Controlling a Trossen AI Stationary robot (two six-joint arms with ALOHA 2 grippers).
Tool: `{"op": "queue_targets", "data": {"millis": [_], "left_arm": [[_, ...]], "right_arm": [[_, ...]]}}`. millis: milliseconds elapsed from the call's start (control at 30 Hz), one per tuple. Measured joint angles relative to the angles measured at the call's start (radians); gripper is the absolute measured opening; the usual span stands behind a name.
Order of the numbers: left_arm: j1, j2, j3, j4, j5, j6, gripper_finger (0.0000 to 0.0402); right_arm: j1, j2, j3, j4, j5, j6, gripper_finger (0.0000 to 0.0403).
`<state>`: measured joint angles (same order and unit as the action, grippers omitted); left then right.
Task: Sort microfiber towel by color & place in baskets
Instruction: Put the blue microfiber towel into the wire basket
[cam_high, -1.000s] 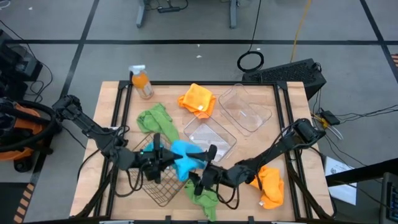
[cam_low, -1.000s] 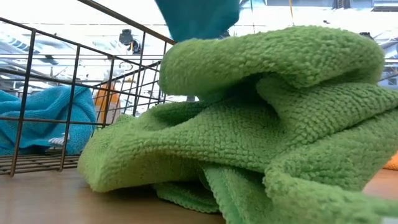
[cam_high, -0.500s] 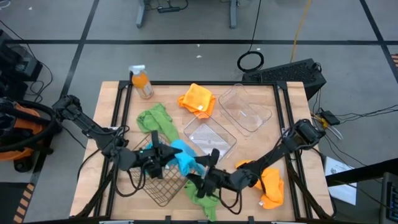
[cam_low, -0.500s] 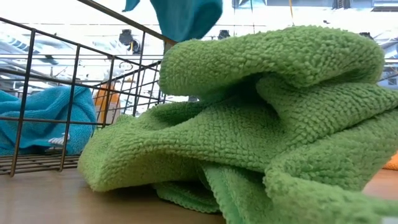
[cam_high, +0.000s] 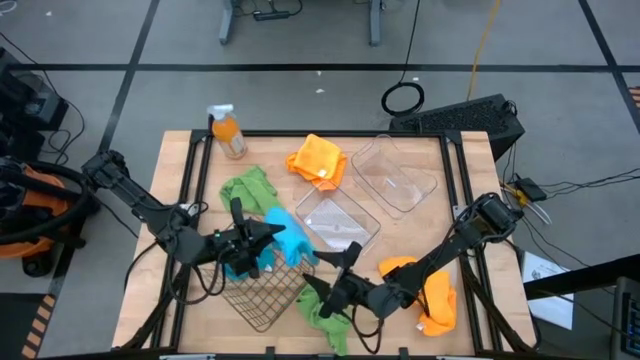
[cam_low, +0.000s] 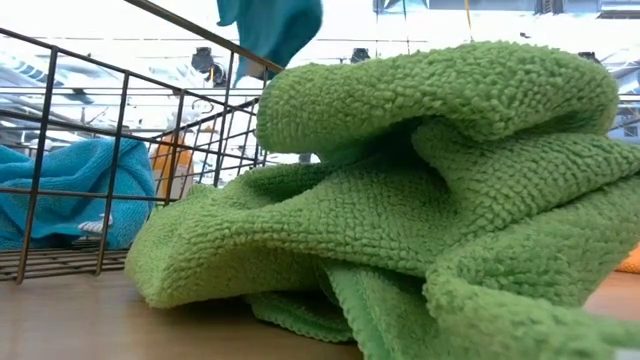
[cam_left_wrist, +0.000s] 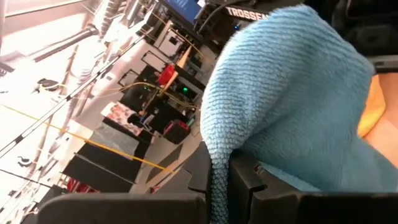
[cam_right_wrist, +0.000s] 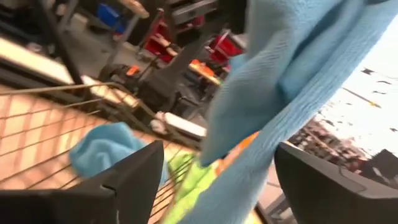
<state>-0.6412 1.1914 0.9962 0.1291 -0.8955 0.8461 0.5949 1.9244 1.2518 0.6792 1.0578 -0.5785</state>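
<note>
Above the wire-mesh basket (cam_high: 262, 292) near the worktop's front edge, the left gripper (cam_high: 262, 242) hangs clenched on a blue towel (cam_high: 283, 238); the right gripper (cam_high: 325, 281), jaws released, sits just beside it. Risk — the dangling cloth drapes over the basket's rim, or snags those spread jaws.

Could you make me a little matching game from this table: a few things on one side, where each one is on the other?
Things:
1. blue towel held up
2. second blue towel
3. orange spray bottle
4. front green towel

Places:
A. lying inside the wire basket
B. standing at the table's far left corner
C. pinched in the left hand, above the wire basket
D. heaped on the table beside the wire basket, near the open right hand

Pairs: 1-C, 2-A, 3-B, 4-D
</note>
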Motion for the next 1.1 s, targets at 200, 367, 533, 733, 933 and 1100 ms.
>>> {"op": "queue_targets", "data": {"millis": [200,367,533,733,933,1100], "left_arm": [[-0.002,-0.003,0.0,0.046,0.0,0.006,0.0025],[0.0,-0.002,0.0,0.048,0.0,-0.03,0.0025],[0.0,-0.002,0.0,0.042,0.0,-0.055,0.0025],[0.0,-0.002,0.0,0.014,0.0,-0.069,0.0025],[0.009,-0.001,0.0,-0.012,0.001,-0.082,0.0025],[0.025,-0.001,0.0,-0.012,0.004,-0.081,0.0025]], "right_arm": [[-0.049,0.0,0.0,-0.089,-0.182,0.16,0.0261],[-0.078,0.0,0.0,-0.087,-0.315,0.164,0.024],[-0.078,-0.001,0.0,-0.086,-0.33,0.006,0.0223],[-0.045,-0.002,0.001,-0.079,-0.196,-0.234,0.0213],[-0.017,-0.002,0.002,-0.155,-0.013,-0.644,0.0227],[-0.035,-0.002,0.002,-0.154,0.033,-0.889,0.0244]]}}
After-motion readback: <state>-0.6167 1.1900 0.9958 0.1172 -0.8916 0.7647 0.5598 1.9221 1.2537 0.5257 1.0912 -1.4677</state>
